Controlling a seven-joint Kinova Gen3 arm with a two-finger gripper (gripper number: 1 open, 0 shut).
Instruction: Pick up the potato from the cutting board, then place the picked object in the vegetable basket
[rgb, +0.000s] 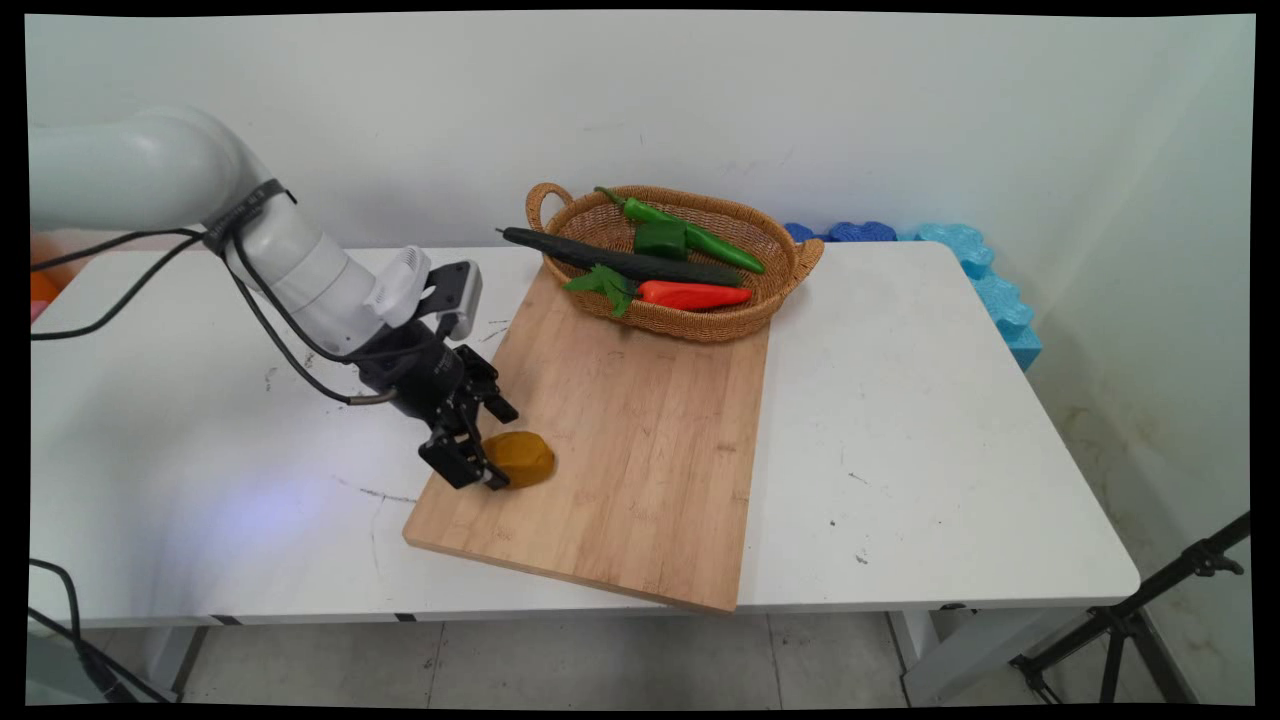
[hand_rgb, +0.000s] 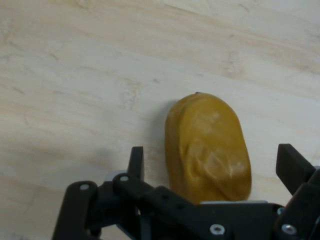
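Observation:
A brown, potato-like lump (rgb: 522, 458) (hand_rgb: 210, 145) lies on the near left part of a wooden cutting board (rgb: 640, 450) (hand_rgb: 75, 75). My gripper (rgb: 498, 447) (hand_rgb: 214, 165) is low over the board's left edge and open. Its two fingers (hand_rgb: 136, 161) stand on either side of the lump, with a small gap showing on each side. The lump rests on the board and is not lifted.
A wicker basket (rgb: 700, 325) sits on the board's far end and holds a dark cucumber (rgb: 620, 262), a red pepper (rgb: 695, 294) and green peppers (rgb: 700, 238). Blue foam pieces (rgb: 990, 280) lie at the table's back right. A tripod (rgb: 1130, 620) stands on the floor at right.

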